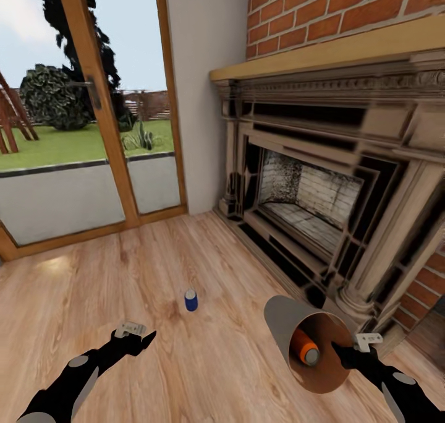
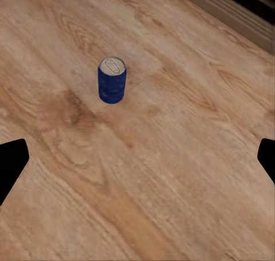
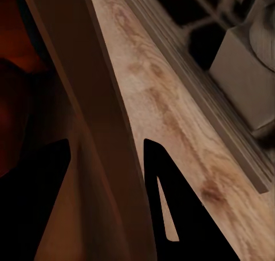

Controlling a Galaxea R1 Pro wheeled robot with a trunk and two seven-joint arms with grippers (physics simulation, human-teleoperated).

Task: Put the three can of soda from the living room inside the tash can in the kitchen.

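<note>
A dark blue can of soda (image 1: 191, 300) stands upright on the wood floor, also seen in the left wrist view (image 2: 112, 79). My left gripper (image 1: 143, 339) hovers open a little short of it, fingers spread wide (image 2: 137, 163) with nothing between them. My right gripper (image 1: 343, 351) is shut on the rim of the light-grey tash can (image 1: 290, 324), which is lifted and tilted with its mouth toward me. An orange can of soda (image 1: 304, 347) lies inside it. In the right wrist view the bin wall (image 3: 97, 129) runs between the fingers (image 3: 166, 204).
A dark carved fireplace (image 1: 321, 188) under a red-brick chimney (image 1: 334, 8) fills the right side, its base close to the bin. A wood-framed glass door (image 1: 93, 132) to a garden stands at the left. Open wood floor (image 1: 204, 373) lies around the blue can.
</note>
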